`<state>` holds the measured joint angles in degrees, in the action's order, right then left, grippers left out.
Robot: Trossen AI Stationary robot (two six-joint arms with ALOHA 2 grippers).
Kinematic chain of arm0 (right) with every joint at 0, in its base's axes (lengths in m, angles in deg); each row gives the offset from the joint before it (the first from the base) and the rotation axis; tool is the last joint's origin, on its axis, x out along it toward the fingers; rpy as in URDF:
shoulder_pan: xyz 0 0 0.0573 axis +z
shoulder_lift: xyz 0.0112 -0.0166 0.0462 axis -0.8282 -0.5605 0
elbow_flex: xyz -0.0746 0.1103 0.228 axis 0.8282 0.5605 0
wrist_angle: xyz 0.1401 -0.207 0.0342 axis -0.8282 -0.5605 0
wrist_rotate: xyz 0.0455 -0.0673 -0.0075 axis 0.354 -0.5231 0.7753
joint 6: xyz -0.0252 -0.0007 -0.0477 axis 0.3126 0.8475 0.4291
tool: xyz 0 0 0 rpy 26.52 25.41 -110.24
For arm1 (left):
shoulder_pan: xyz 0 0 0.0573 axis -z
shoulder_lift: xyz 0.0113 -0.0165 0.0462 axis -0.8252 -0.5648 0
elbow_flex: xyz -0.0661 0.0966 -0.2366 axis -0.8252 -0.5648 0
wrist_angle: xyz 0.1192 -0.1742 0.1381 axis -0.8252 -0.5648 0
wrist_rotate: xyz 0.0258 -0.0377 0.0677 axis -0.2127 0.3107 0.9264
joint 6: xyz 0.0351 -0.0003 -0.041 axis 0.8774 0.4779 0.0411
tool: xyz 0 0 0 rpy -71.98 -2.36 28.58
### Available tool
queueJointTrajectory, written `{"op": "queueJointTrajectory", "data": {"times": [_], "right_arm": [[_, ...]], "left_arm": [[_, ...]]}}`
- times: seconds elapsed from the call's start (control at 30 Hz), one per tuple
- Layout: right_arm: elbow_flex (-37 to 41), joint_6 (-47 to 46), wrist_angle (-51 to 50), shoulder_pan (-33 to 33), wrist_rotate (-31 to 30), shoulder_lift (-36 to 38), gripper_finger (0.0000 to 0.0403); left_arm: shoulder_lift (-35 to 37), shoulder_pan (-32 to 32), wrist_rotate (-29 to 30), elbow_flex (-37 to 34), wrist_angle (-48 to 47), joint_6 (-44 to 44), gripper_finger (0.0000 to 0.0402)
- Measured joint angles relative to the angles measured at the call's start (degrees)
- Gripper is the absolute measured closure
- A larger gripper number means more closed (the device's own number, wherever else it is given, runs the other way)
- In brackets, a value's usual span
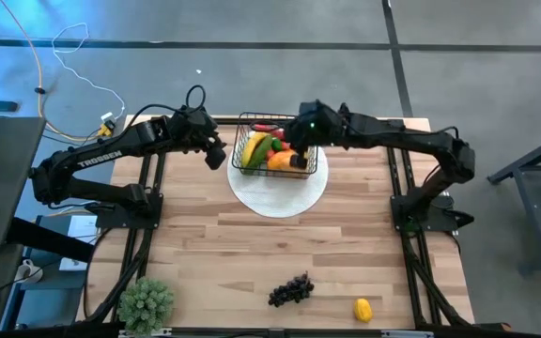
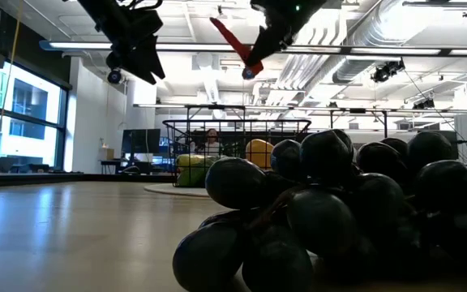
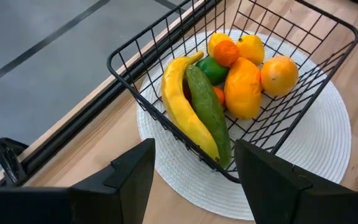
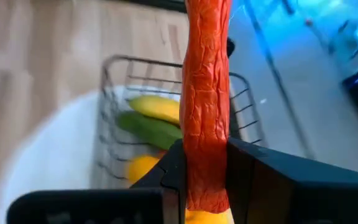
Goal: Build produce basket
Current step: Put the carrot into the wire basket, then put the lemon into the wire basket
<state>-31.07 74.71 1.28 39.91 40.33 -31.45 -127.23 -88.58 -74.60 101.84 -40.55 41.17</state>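
Holding a red chili pepper [image 4: 207, 99] pinched between its fingers, the right gripper [image 1: 301, 143] is hanging above the basket [image 1: 242, 160]. Only the right wrist view is showing the pepper's wrinkled, leathery skin; the low view is showing it [image 2: 235, 45] dangling point-up in the air, well clear of the mesh rim. The left gripper [image 1: 216, 156] is waiting just beside the basket's left side, fingers [image 3: 132, 171] partly open. The left wrist view is revealing what the low view is showing only in part: a smooth yellow banana [image 3: 182, 102] lying against a pebbled green cucumber [image 3: 210, 112], with a mango [image 3: 243, 87] and round citrus fruits packed behind them. The basket, black wire in an open grid, is sitting on a white woven round mat [image 1: 280, 197] at the table's far edge. A dark grape bunch [image 1: 289, 291] and a lemon [image 1: 363, 309] are lying on the wood table [image 1: 252, 253] near its front edge, near each other; a bushy potted plant [image 1: 146, 303] is standing at the front-left corner.
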Motion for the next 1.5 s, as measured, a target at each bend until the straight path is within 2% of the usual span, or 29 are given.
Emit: {"op": "queueJointTrajectory", "data": {"times": [0.2, 0.3, 0.5, 0.7, 1.2, 1.37, 1.5], "right_arm": [[0.00, 15.70, 1.78, -3.80, 0.04, -2.22, 0.0357], [0.00, 22.98, 2.81, -4.83, 0.05, -4.22, 0.0344], [0.00, 31.61, 3.99, -5.40, 0.25, -9.38, 0.0343], [0.00, 33.87, 6.01, -4.86, -1.72, -14.01, 0.0340], [0.01, 40.24, 6.79, -3.22, -2.16, -20.40, 0.0262], [0.04, 39.57, 9.38, -3.24, -5.32, -20.36, 0.0227], [0.04, 38.66, 9.97, -3.28, -8.39, -20.19, 0.0218]], "left_arm": [[0.00, 0.02, 0.84, 0.00, 0.06, -1.49, 0.0193], [0.00, 0.04, 2.24, 0.00, 0.05, -1.58, 0.0193], [0.00, 0.04, 3.16, 0.00, 0.03, -2.97, 0.0193], [0.00, 0.02, 3.35, 0.00, 0.03, -3.19, 0.0193], [0.02, 0.00, 3.51, 0.00, 0.03, -3.11, 0.0193], [0.02, 0.00, 3.49, 0.00, 0.12, -3.07, 0.0193], [0.02, 0.00, 3.49, 0.00, 0.43, -3.06, 0.0193]]}}
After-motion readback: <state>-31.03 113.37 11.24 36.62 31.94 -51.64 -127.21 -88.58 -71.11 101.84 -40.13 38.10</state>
